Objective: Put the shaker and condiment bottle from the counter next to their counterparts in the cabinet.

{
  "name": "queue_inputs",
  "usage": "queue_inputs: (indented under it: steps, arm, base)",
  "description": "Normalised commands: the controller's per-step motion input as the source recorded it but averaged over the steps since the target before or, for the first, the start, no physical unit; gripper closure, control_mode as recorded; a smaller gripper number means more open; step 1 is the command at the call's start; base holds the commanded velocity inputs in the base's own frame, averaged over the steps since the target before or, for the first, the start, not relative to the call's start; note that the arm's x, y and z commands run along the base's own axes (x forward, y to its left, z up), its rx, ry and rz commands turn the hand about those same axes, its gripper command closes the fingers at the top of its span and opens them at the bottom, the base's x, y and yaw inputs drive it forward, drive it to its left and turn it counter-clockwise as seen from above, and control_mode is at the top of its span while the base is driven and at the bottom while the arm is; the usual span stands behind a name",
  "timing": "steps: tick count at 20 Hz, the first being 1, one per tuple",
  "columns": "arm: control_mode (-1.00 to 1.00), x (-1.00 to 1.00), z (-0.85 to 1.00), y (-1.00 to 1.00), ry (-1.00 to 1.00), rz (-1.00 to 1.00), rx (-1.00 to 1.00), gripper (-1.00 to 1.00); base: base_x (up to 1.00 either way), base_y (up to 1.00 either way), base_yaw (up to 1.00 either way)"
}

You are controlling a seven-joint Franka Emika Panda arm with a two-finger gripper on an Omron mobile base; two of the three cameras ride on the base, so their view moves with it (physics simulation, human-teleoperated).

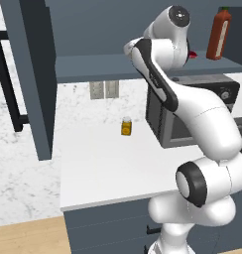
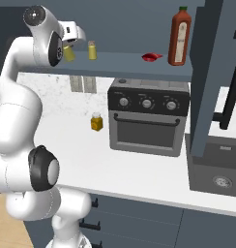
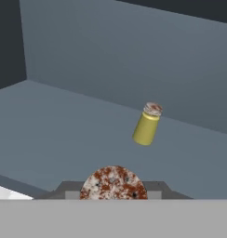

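Holding the shaker (image 2: 68, 52) at shelf height in the cabinet (image 2: 139, 65), the gripper (image 2: 71, 46) is closed on it, near its counterpart (image 2: 92, 50); not yet set down. Small red item lies beside the sauce bottle (image 2: 179, 36). Orange jar (image 2: 96, 122) remains on the counter (image 2: 139, 174). No writing legible.

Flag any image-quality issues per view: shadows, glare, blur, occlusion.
Left base view: flat even light, no glare, soft low-res edges; the arm hides most of the toaster oven. Right base view: equally soft; faint shadow beside the orange jar. Hand view: sharp enough, shaker appears tilted from camera roll.
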Motion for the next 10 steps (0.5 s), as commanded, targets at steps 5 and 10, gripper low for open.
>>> queue_inputs:
  steps: [5, 10]
  arm:
    - [-1.0, 0.19, -0.1, 0.0, 0.02, 0.0, -0.03, 1.0]
    - [-1.0, 0.29, -0.19, 0.0, 0.0, 0.0, -0.04, 1.0]
  base:
    - [0.0, 0.0, 0.0]
    - [0.0, 0.0, 0.0]
